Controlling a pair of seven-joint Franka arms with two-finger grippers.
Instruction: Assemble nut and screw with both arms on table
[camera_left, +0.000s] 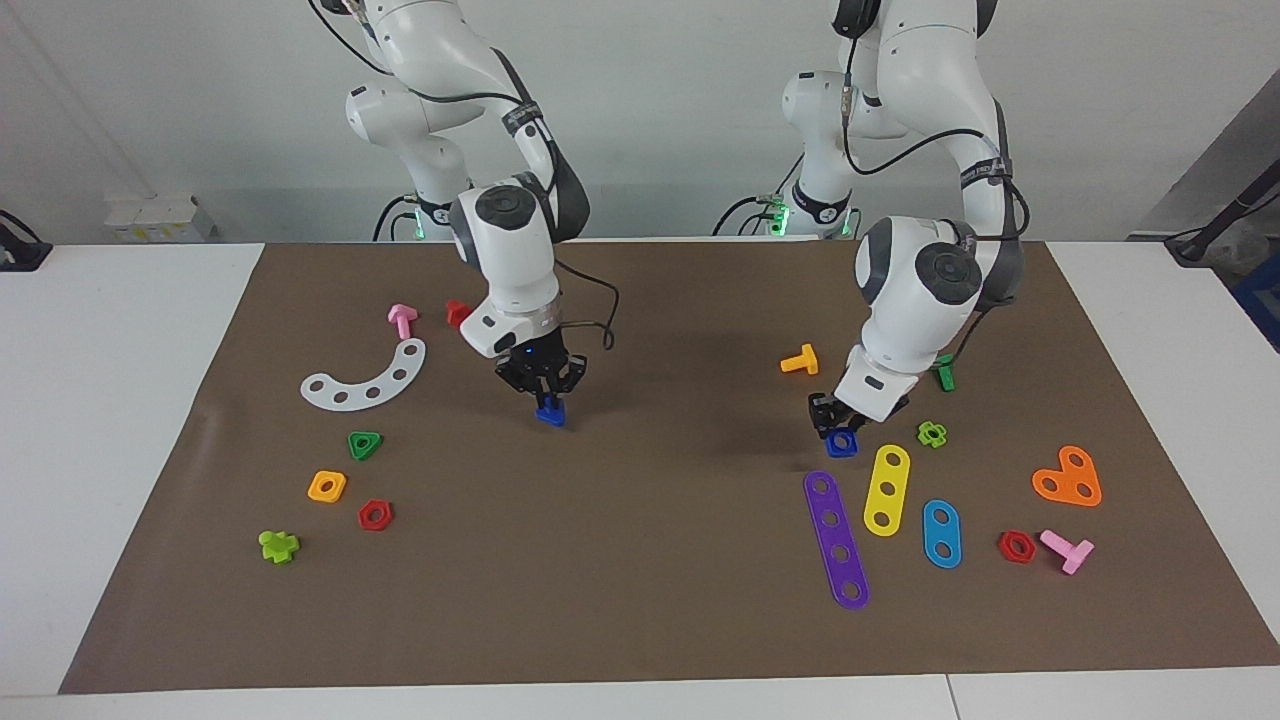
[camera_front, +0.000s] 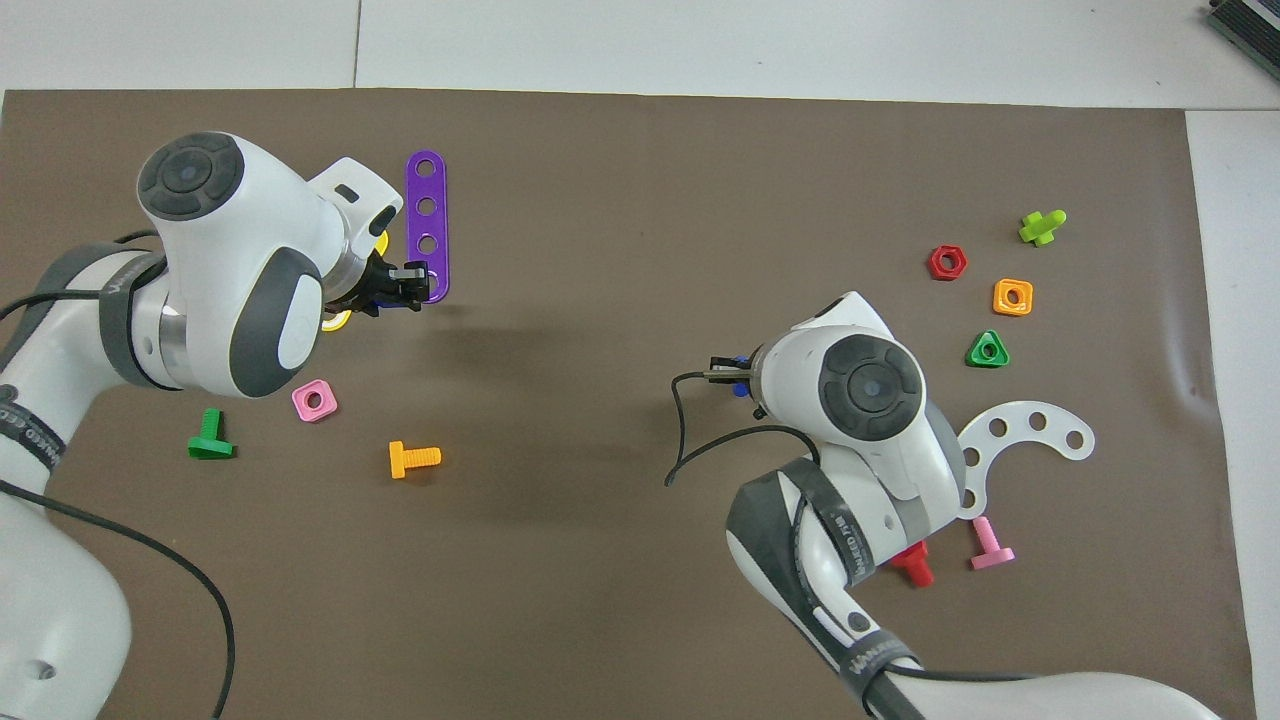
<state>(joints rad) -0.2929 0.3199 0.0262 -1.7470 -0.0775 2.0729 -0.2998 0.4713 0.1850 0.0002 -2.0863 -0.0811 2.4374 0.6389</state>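
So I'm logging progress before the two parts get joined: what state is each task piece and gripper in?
screw: held in the right gripper, over the mat, head down.
nut: between the left gripper's fingers, lifted above the mat beside the purple strip.
screw and nut: apart, not yet joined.

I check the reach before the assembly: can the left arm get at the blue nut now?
Yes: the left end effector is already holding the nut above the mat.
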